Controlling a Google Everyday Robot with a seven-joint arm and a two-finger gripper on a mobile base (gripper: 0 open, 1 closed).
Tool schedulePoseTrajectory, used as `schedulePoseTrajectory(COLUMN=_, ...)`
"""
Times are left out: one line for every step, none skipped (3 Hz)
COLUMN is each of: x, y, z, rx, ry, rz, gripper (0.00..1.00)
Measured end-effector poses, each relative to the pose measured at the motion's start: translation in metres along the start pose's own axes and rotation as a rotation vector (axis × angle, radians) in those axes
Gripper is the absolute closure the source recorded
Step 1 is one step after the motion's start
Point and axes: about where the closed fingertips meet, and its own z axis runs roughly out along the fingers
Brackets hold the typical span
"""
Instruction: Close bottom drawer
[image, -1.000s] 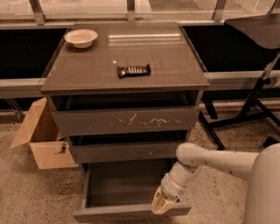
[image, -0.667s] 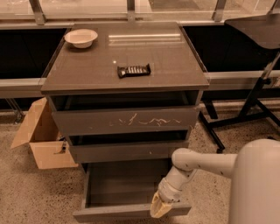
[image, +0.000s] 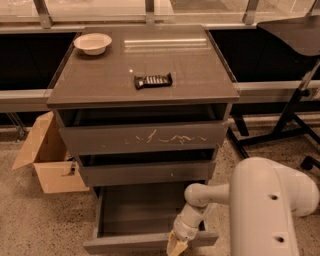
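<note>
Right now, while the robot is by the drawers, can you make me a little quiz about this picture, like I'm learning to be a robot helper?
1. True or false: the bottom drawer is pulled out.
2. Where is the gripper? A) lifted high in the air, B) down at that drawer's front panel, C) out of view.
3. Fill in: besides the dark snack bar, the cabinet top holds a white ____.

Key: 1. True. 2. B. 3. bowl.

Arm (image: 215, 192) bent downward; gripper (image: 176, 245) low, pointing down.
</note>
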Motion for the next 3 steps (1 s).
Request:
schedulePoseTrajectory(x=0.017, y=-0.021, z=0.031, rx=-0.012, ry=0.056, rz=0.053, gripper=1.00)
schedulePoseTrajectory(x=0.037, y=-0.041, z=0.055, rx=-0.022, ry=0.098, rz=0.097, gripper=1.00)
schedulePoseTrajectory(x=0.058, y=-0.058, z=0.065, rx=0.011, ry=0.109, rz=0.136, gripper=1.00)
